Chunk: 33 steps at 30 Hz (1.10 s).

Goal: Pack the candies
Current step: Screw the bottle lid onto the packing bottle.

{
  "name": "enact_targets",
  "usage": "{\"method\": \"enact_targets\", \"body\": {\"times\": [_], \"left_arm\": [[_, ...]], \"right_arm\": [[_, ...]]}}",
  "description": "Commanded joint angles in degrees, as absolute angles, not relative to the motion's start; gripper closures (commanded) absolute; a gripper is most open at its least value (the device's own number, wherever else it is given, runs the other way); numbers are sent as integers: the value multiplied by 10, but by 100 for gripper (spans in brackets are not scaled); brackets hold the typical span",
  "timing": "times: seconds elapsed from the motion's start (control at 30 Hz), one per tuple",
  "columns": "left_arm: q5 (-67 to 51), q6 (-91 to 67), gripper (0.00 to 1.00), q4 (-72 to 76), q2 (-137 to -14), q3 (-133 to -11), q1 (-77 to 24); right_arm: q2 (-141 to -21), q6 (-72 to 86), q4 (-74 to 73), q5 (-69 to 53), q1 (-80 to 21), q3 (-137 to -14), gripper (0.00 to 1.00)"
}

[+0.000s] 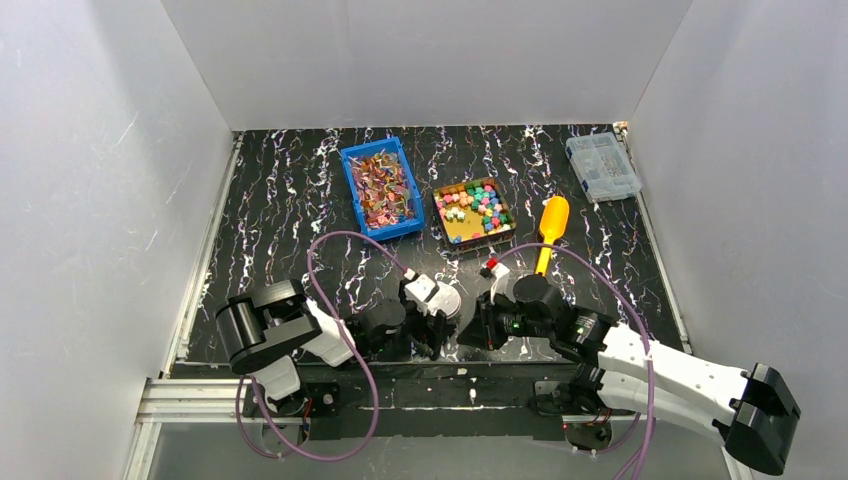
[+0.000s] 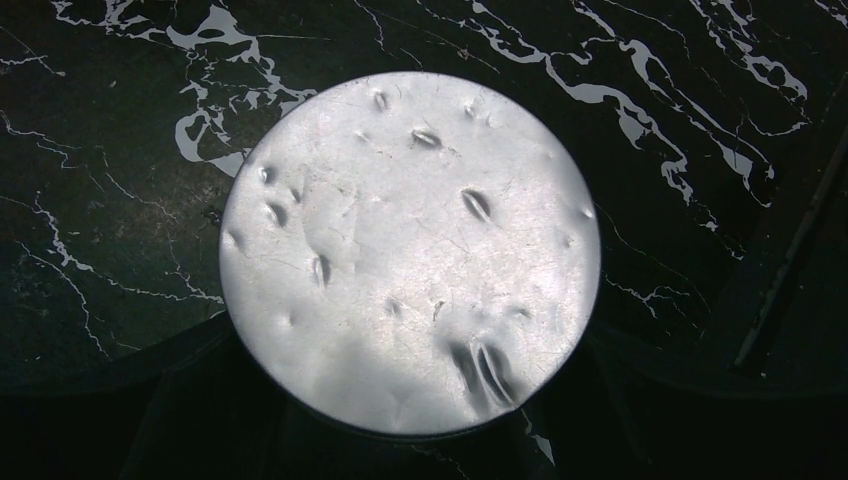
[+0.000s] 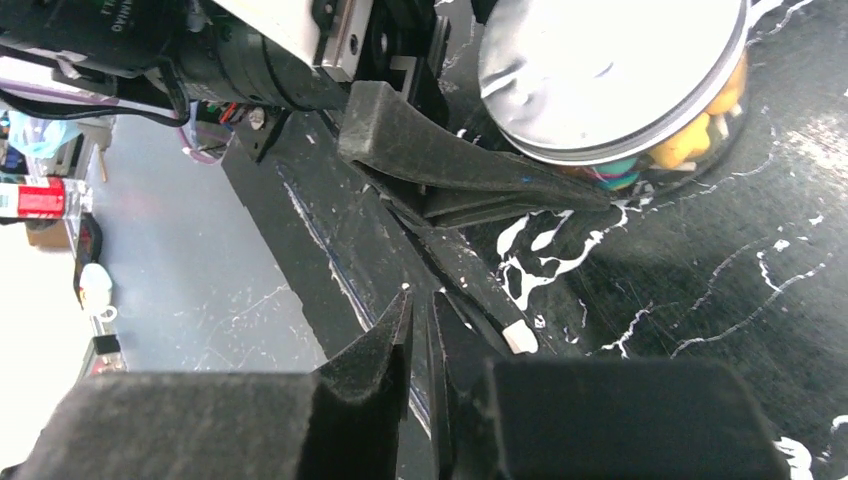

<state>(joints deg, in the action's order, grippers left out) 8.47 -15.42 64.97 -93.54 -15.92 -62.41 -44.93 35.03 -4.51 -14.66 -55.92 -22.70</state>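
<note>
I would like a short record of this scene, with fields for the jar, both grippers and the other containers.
jar: silver lid on, candies inside
left gripper: fingers around jar, one against its wall; seems to grip
right gripper: nearly closed, empty, near jar
brown tray: loose candies
blue bin: foil sweets
scoop: right of tray
clear box: far right corner

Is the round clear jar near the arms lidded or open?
Lidded: a dented silver lid sits flat on the clear jar, coloured candies visible through its wall.
</note>
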Motion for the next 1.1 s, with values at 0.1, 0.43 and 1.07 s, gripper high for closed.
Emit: {"method": "enact_targets", "body": {"times": [0.1, 0.43, 1.07], "left_arm": [[107, -149, 65, 527, -905, -168, -621], [118, -130, 43, 367, -852, -219, -621], [93, -142, 2, 228, -792, -248, -621]], "right_arm": [[-451, 344, -95, -93, -562, -275, 79], [-462, 326, -110, -49, -561, -303, 67], [-446, 304, -164, -3, -561, -335, 60]]}}
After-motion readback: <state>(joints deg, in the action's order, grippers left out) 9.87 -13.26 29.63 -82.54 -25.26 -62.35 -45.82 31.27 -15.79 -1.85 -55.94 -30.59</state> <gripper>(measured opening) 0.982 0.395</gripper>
